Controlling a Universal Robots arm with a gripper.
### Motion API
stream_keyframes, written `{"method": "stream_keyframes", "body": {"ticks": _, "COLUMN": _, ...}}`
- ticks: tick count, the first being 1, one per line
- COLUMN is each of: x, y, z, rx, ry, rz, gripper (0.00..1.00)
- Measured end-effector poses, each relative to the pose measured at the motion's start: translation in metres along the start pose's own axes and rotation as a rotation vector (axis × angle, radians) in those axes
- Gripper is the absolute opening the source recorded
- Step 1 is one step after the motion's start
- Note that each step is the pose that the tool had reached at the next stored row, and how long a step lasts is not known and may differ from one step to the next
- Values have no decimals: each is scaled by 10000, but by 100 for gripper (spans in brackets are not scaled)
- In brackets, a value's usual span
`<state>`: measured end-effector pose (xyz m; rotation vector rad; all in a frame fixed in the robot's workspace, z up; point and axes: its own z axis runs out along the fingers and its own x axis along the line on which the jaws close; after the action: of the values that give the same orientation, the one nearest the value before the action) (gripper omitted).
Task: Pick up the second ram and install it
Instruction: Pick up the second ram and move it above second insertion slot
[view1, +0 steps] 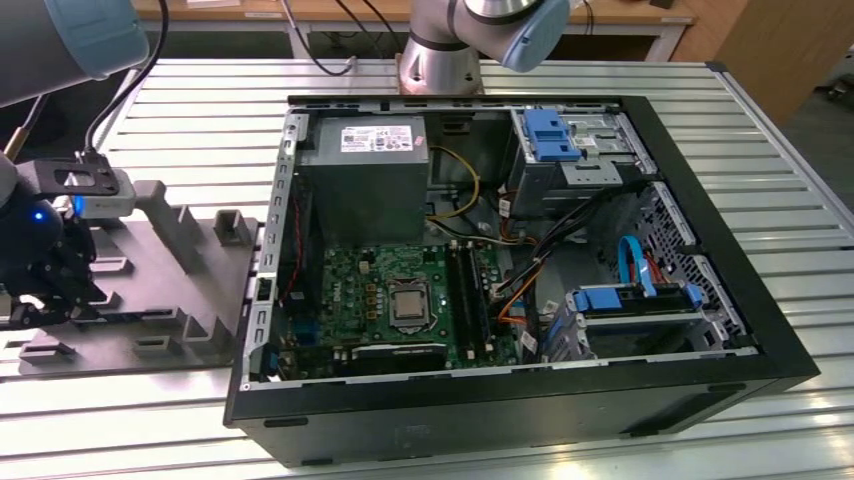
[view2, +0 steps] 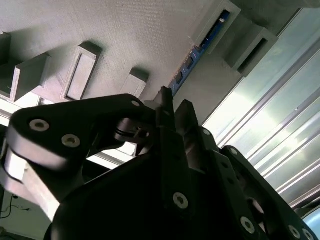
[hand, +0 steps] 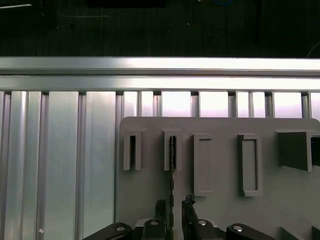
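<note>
The second ram (view2: 197, 52) is a thin dark-blue stick standing on edge in the slots of a grey fixture plate (view1: 160, 345), at the exterior view's left beside the computer case. Its edge (hand: 172, 167) runs from a slot down between my fingers. My gripper (view1: 60, 300) hangs low over the plate, with one black fingertip (hand: 160, 205) on each side of the ram's near end. In both wrist views the gripper (hand: 173, 204) (view2: 175, 102) shows a small gap to the stick, so it is open. The black memory slots (view1: 465, 290) lie on the green motherboard inside the case.
The open computer case (view1: 467, 100) lies on a ribbed aluminium table (view1: 787, 150), with a grey power supply (view1: 363, 165), blue drive brackets (view1: 550, 135) and loose cables inside. The fixture plate carries several raised grey holders (hand: 250, 165). The arm's base (view1: 441, 60) stands behind the case.
</note>
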<state>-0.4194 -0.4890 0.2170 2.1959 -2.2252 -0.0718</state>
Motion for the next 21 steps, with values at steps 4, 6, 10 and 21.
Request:
{"method": "stream_keyframes", "body": {"ticks": 4, "x": 0, "y": 0, "z": 0, "rx": 0, "ry": 1, "rz": -2, "gripper": 35}}
{"method": "stream_keyframes", "body": {"ticks": 6, "x": 1, "y": 1, "z": 1, "rx": 2, "ry": 1, "rz": -11, "gripper": 35}}
{"method": "stream_keyframes", "body": {"ticks": 10, "x": 4, "y": 4, "z": 20, "rx": 26, "ry": 7, "rz": -138, "gripper": 35}}
{"method": "stream_keyframes", "body": {"ticks": 21, "x": 14, "y": 23, "z": 78, "rx": 180, "ry": -42, "rz": -415, "gripper": 35}}
